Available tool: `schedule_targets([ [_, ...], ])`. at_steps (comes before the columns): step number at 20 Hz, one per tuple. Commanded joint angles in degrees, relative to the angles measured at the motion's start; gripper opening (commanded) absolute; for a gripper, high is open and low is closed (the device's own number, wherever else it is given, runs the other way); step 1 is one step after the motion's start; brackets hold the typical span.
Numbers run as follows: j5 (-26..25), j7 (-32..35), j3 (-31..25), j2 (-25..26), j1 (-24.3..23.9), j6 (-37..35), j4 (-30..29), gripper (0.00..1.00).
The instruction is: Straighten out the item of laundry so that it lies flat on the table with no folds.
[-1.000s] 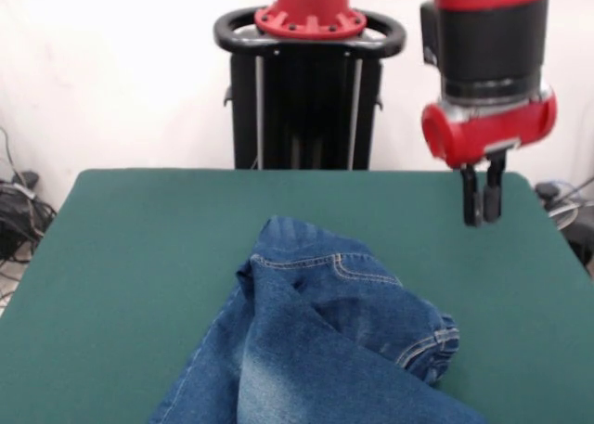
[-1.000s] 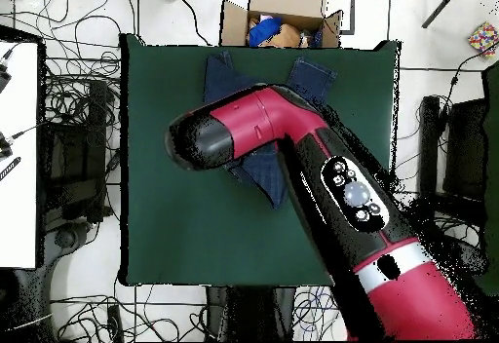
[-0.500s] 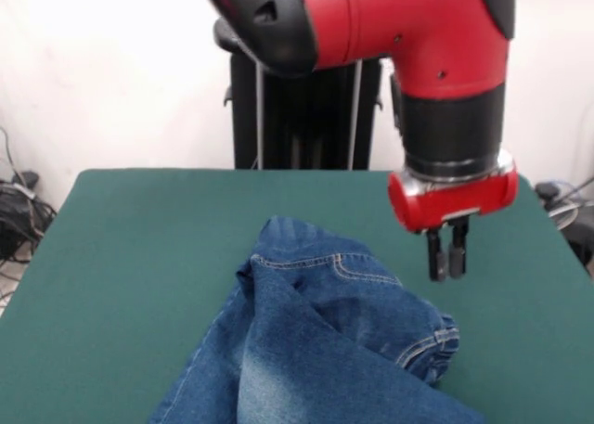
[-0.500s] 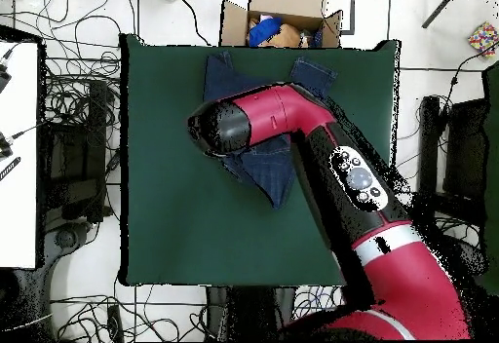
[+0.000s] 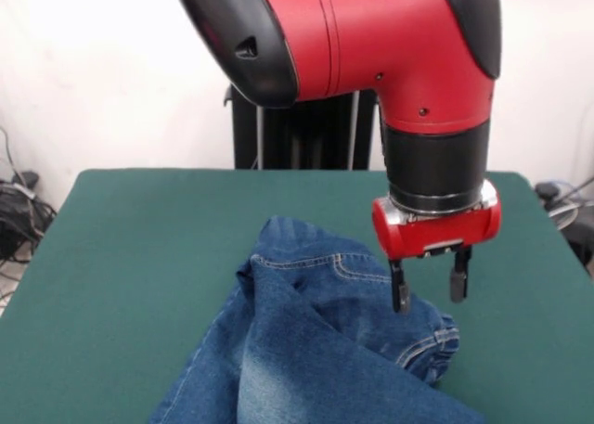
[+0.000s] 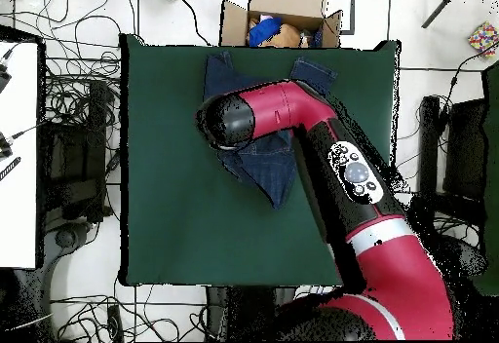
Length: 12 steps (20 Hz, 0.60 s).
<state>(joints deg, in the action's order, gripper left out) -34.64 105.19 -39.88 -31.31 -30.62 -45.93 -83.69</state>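
Observation:
The item of laundry, blue denim jeans [image 5: 316,350], lies crumpled and folded over itself on the green table [image 5: 139,248], running off the near edge of the front view. My gripper [image 5: 430,289] hangs open just above the jeans' right-hand bunched fold, its two black fingers [image 5: 399,292] spread apart with nothing between them. From overhead, the jeans [image 6: 268,169] lie on the table [image 6: 166,203] with the red arm [image 6: 322,154] covering much of them; two denim ends [image 6: 312,71] reach the far edge. The gripper itself is hidden under the arm there.
An open cardboard box [image 6: 283,18] with coloured things sits just beyond the table's far edge in the overhead view. Cables [image 6: 68,115] crowd the floor on the left, beside a white table [image 6: 18,154]. The robot's black pedestal [image 5: 297,118] stands behind the table.
The arm has moved left and down, from off the jeans' right side to just above their bunched fold. The fingers, shut together before, now stand apart. The jeans have not moved.

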Motion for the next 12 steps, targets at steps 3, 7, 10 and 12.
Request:
schedule_targets([
  [3, 2.4, 9.1, 7.3, 1.0, 3.6, -2.1, 4.5, 1.00],
  [7, 2.9, 8.9, 8.5, 0.5, 4.8, -2.4, 5.3, 1.00],
  [10, 2.8, 8.8, 9.3, 0.8, 5.4, -1.9, 5.3, 1.00],
  [12, 3.2, 8.6, 9.7, 1.2, 5.6, -1.6, 5.3, 1.00],
])
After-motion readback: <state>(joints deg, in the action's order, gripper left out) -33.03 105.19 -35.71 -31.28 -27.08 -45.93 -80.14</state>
